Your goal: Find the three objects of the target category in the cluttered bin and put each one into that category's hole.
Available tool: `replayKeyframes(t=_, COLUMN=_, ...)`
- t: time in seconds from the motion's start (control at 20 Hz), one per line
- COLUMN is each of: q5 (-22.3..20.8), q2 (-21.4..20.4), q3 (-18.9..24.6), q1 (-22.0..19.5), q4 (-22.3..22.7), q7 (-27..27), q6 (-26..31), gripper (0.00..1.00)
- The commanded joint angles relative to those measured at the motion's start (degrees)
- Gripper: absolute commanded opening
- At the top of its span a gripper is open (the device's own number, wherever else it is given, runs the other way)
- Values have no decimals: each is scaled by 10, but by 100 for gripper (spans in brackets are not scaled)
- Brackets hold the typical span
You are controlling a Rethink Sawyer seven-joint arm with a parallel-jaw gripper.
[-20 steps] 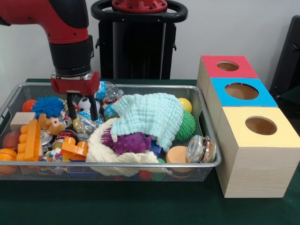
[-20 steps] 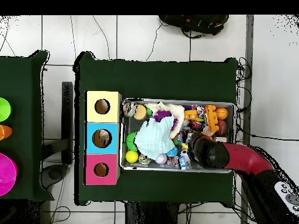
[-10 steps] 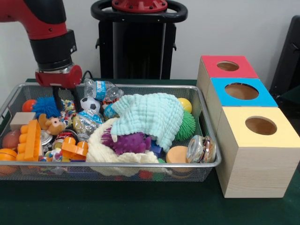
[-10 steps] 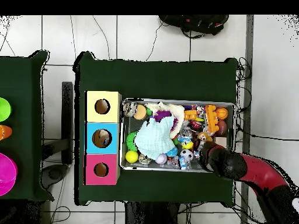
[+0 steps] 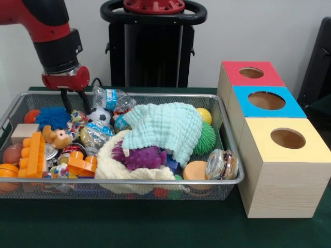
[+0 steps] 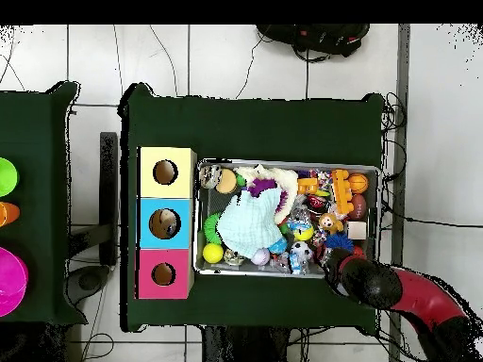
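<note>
A dark green cloth-covered table (image 5: 155, 232) carries everything. On it, to the right in the front view, stands a row of three pale wooden boxes, each with a round hole in a coloured top: a red-topped box (image 5: 252, 73) farthest, a blue-topped box (image 5: 267, 101) in the middle, a yellow-topped box (image 5: 287, 139) nearest. Just beside them sits the silver wire-mesh bin (image 5: 129, 189), packed with clutter. The red and black robot arm (image 5: 49, 31) comes down over the bin's far left corner; its gripper (image 5: 74, 103) hangs just above the toys, its two dark fingers (image 5: 65, 101) spread apart and holding nothing. In the bin, a pale mint waffle cloth (image 5: 168, 126) lies on top of a cream fluffy cloth (image 5: 116, 165), with a purple spiky toy (image 5: 142, 156) between them. Left are an orange toy brick (image 5: 34, 153) and a blue spiky ball (image 5: 53, 117); a small black-and-white football (image 5: 96, 114) sits just beside the gripper. Which category is the target cannot be told.
</note>
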Motion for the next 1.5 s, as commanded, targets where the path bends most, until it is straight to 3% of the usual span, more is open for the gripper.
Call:
replayKeyframes(t=0.05, q5=-81, q2=51, q3=17, q1=31, q4=17, q7=-61, q6=-41, gripper=100)
replayKeyframes(t=0.3, q5=-115, q2=83, q3=-12, q1=60, q4=-8, q7=-17, q6=-94, gripper=100)
replayKeyframes(t=0.6, q5=-115, q2=99, q3=-22, q1=73, q4=-27, q7=-6, q6=-115, gripper=100)
replayKeyframes(t=0.8, q5=-102, q2=123, q3=-7, q1=57, q4=-51, q7=-36, q6=-89, gripper=100)
replayKeyframes(t=1.3, q5=-78, q2=111, q3=19, q1=37, q4=-44, q7=-59, q6=-49, gripper=100)
replayKeyframes(t=1.5, q5=-57, q2=79, q3=32, q1=31, q4=-25, q7=-64, q6=-20, gripper=100)
